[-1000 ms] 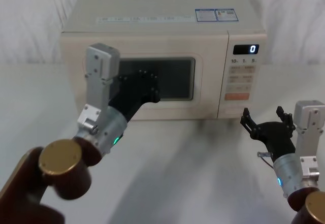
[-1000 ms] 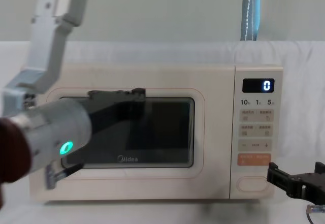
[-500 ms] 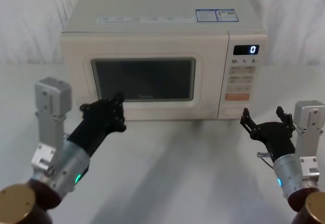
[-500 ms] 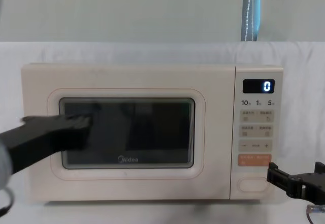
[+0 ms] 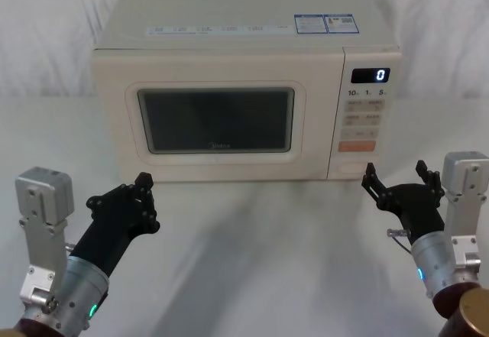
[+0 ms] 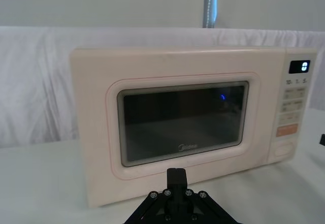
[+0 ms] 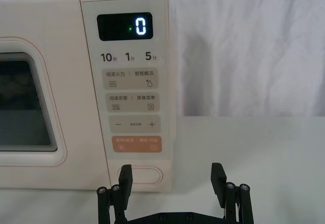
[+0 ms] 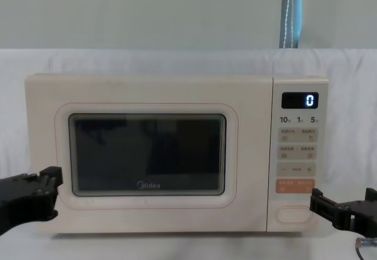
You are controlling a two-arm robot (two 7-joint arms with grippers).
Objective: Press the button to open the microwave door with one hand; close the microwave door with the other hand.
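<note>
The microwave door (image 5: 214,127) is seen shut. The right gripper (image 5: 403,184), fingers spread, should stay where it is; the left gripper (image 5: 122,199), closed, is kept clear.

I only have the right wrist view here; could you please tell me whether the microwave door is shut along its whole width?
Observer: Yes. In the chest view the microwave door sits flush with the front, with no gap showing.
Operator: Thank you. Where is the left tool?
Observer: The left tool hovers low over the table, closed, in front of the door's lower left corner and apart from it.
Operator: And how far off is the right tool?
Observer: In the head view the right tool is open. It sits just short of the panel, a little right of the button, and I see no contact.
</note>
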